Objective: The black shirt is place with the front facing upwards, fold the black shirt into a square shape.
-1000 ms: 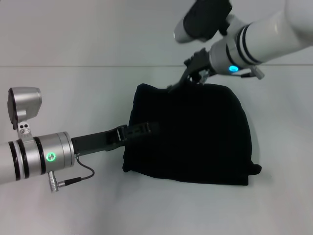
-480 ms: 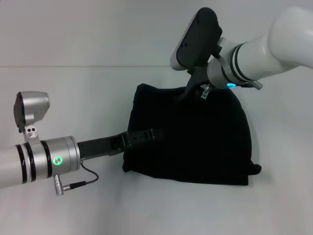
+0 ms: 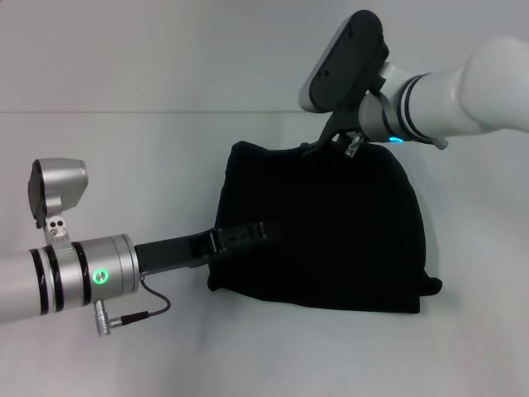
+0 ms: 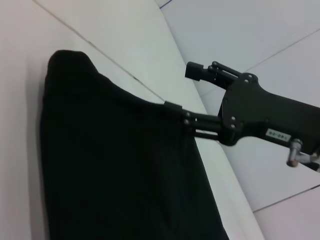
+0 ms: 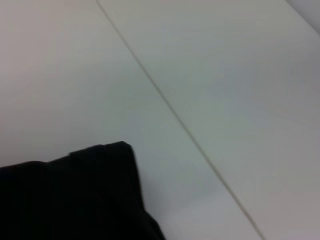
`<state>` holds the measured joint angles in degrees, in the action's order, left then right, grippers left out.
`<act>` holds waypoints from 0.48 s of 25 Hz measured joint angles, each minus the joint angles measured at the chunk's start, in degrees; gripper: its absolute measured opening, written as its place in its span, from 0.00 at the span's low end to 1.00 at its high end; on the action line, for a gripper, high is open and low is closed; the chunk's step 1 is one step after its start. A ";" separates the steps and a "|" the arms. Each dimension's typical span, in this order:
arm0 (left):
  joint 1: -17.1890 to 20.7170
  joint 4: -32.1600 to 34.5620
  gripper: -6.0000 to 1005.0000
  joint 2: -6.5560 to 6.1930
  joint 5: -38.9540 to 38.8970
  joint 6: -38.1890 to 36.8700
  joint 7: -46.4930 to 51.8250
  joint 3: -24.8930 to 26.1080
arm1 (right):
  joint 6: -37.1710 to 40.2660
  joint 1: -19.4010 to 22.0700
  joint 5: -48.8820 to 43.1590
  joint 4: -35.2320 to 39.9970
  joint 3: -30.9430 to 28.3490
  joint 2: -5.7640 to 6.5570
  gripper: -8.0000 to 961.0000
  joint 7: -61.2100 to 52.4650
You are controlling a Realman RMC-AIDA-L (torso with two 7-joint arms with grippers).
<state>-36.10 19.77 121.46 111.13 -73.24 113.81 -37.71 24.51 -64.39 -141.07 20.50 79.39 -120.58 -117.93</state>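
Note:
The black shirt [image 3: 347, 240] lies on the white table as a folded, roughly square bundle with plain black cloth facing up. My left gripper [image 3: 269, 231] reaches in from the left and lies low over the bundle's left edge. My right gripper [image 3: 314, 149] hangs at the bundle's far edge. In the left wrist view the right gripper [image 4: 182, 89] is open, one finger hovering over the black shirt [image 4: 115, 170] at its rim, the other raised above it. A corner of the black shirt [image 5: 75, 195] shows in the right wrist view.
The white table [image 3: 124, 149] surrounds the bundle on all sides, with a thin seam line [image 3: 165, 112] running across behind it. A cable [image 3: 140, 313] loops from my left wrist near the table's front left.
The right wrist has turned, and its fingers have drawn rightward along the shirt's far edge. The left arm has slid slightly farther over the bundle. The shirt has kept its shape.

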 joint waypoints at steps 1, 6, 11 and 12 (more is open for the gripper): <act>0.03 0.00 0.92 0.00 -0.03 -0.20 0.00 0.00 | -0.74 0.02 0.01 -0.34 -0.09 0.07 0.98 -0.11; 0.34 0.13 0.92 -0.10 -0.36 -1.59 0.00 0.00 | -4.22 0.91 0.14 -0.86 -1.52 0.24 0.98 -1.03; 0.62 0.43 0.92 -0.23 -0.42 -3.61 -0.29 0.57 | -7.26 2.21 0.19 -0.50 -6.00 0.39 0.98 -1.45; 0.64 0.44 0.92 -0.27 -0.46 -3.98 -0.38 0.65 | -7.55 2.42 0.19 -0.35 -6.95 0.39 0.98 -1.46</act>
<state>-35.47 20.21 121.18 110.67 -77.22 113.43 -37.06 16.96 -61.98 -140.88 20.14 72.44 -120.19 -119.38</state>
